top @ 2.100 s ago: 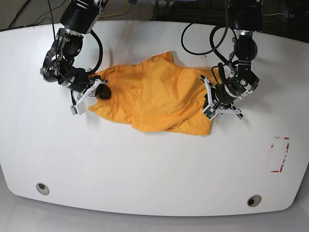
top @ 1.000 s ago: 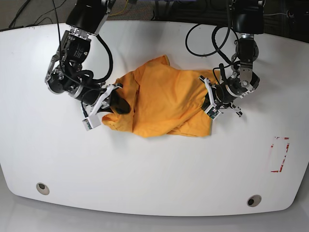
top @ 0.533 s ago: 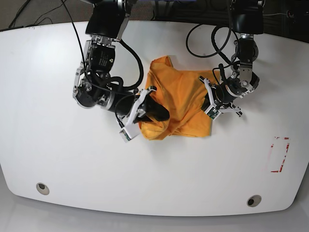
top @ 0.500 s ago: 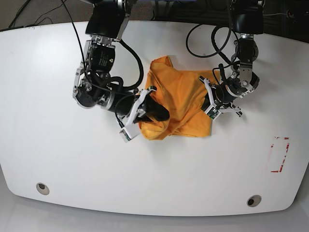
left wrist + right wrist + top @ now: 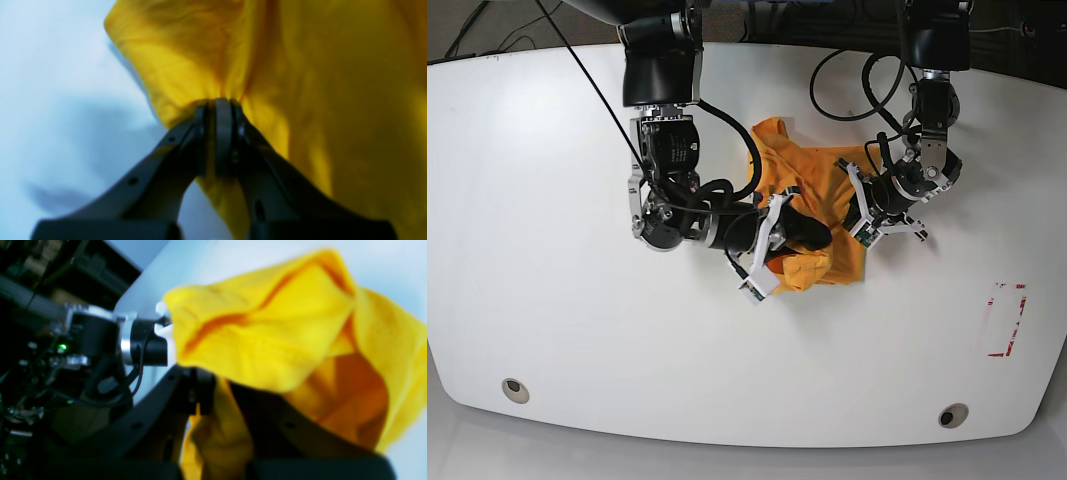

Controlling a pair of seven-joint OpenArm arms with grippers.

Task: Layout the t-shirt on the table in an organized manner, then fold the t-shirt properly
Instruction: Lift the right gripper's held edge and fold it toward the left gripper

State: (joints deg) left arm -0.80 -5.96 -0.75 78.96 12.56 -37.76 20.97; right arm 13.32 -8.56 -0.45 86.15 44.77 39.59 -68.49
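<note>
The orange-yellow t-shirt (image 5: 812, 175) lies bunched into a small heap at the middle right of the white table (image 5: 577, 330). My right gripper (image 5: 799, 236), on the base view's left arm, is shut on a fold of the t-shirt (image 5: 267, 350) and holds it over the heap. In the right wrist view the cloth drapes over its fingers (image 5: 200, 390). My left gripper (image 5: 863, 214) is shut on the shirt's right edge. Its fingertips (image 5: 223, 110) pinch gathered fabric of the t-shirt (image 5: 317, 83) just above the tabletop.
A red tape rectangle (image 5: 1007, 320) marks the table's right side. Two grey grommets (image 5: 515, 389) (image 5: 953, 415) sit near the front edge. Black cables (image 5: 847, 90) loop behind the left arm. The two arms stand close together over the shirt.
My right gripper has swept rightward across the table with the shirt's left edge, folding it over and bunching the shirt toward the left gripper. The left gripper has stayed put.
</note>
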